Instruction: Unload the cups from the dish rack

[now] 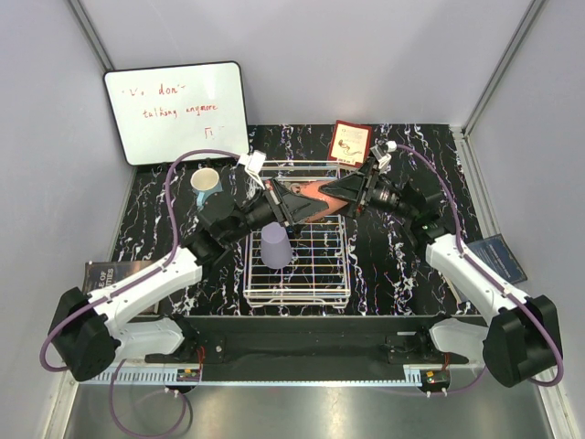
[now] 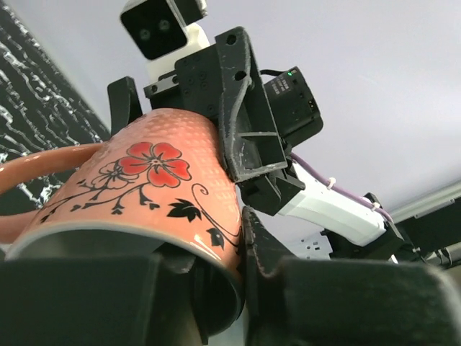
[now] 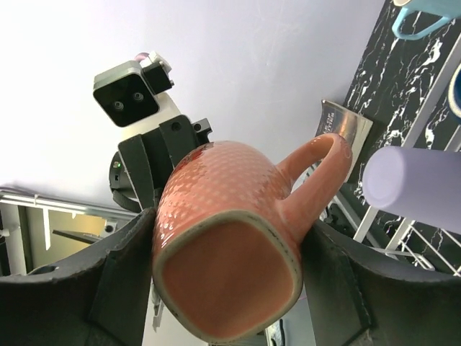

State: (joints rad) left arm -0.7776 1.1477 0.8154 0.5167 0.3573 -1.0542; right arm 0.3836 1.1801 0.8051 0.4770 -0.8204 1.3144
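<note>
Both sets of jaws are closed on one salmon mug (image 3: 230, 267): the left gripper (image 1: 294, 207) pinches its wall at the rim and the right gripper (image 1: 345, 189) clasps its base end. The mug hangs on its side in the air over the far end of the dish rack (image 1: 297, 294), apparently mid-handover. The light blue mug (image 1: 206, 179) stands on the table (image 1: 393, 265) just left of the rack and looks done, the lavender tumbler (image 1: 276, 245) sits, apparently upside down, inside the rack and is yet to come out, and the other cups cannot be made out.

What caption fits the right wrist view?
Right jaws grip the salmon mug, base to camera; tumbler at right.
</note>
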